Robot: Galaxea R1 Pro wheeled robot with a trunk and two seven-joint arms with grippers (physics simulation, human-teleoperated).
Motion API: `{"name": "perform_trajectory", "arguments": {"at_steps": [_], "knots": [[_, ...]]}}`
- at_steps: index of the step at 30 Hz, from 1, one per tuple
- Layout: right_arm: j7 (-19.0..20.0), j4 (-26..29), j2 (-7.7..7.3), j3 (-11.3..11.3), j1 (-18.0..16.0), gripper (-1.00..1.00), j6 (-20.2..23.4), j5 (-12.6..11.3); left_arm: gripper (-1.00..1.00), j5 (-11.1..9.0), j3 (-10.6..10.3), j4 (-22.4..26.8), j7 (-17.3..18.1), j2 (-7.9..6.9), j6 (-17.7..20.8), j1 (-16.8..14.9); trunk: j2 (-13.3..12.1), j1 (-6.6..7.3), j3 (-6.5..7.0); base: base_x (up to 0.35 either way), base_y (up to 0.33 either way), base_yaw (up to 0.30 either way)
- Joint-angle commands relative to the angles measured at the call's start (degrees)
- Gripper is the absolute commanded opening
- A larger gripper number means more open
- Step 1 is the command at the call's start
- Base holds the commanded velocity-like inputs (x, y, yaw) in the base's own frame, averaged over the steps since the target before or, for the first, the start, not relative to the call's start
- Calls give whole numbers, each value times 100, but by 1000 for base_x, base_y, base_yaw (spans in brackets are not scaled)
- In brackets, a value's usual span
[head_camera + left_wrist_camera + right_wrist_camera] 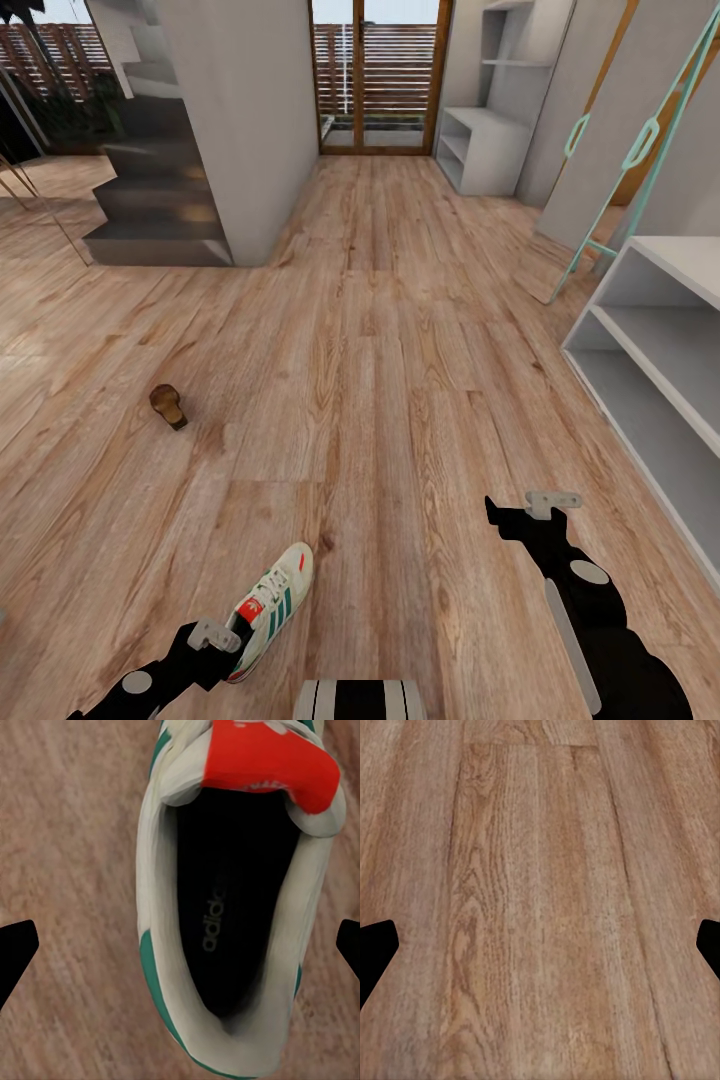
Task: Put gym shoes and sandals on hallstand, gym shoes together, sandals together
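Jaws of the left gripper [180, 945] are spread wide above a gym shoe [232, 907] lying on the corridor floor [380, 350], its heel opening centred between them; the right gripper [540, 945] is likewise spread over bare planks. The pick-up step is judged in hand: lowering and closing across the heel is called for, with the hallstand [650, 340] at the right.

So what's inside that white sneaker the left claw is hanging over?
Looking into the gym shoe between the open left gripper fingers: a dark, empty-looking insole with a faint printed brand name. The toe end is hidden under the red-orange tongue.
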State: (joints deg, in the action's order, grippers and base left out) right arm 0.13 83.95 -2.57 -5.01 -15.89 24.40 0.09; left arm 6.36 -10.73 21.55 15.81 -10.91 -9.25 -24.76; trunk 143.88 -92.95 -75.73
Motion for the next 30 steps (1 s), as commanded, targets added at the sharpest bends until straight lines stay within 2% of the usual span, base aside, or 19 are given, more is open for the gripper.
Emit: {"name": "perform_trajectory", "arguments": {"at_steps": [1, 10, 28, 30], "knots": [[0, 8, 0, 0, -2, 100, 33, 1, 100, 64, 3, 0, 2, -1, -33, -2, 2, 1, -4, 0, 0, -7], [-4, 12, 2, 0, -2, 100, 33, -7, 100, 78, -7, 2, 1, 6, -33, -2, 2, 1, -4, 0, 0, -65], [-5, 16, 7, 0, -2, 100, 30, -9, 100, 76, -8, -1, 1, 10, -33, -2, 26, -45, -416, 0, 0, -13], [-5, 16, 9, 0, -2, 100, 30, -9, 100, 76, -9, 0, 1, 10, -33, -2, 26, -45, -427, 0, 0, -1]]}}
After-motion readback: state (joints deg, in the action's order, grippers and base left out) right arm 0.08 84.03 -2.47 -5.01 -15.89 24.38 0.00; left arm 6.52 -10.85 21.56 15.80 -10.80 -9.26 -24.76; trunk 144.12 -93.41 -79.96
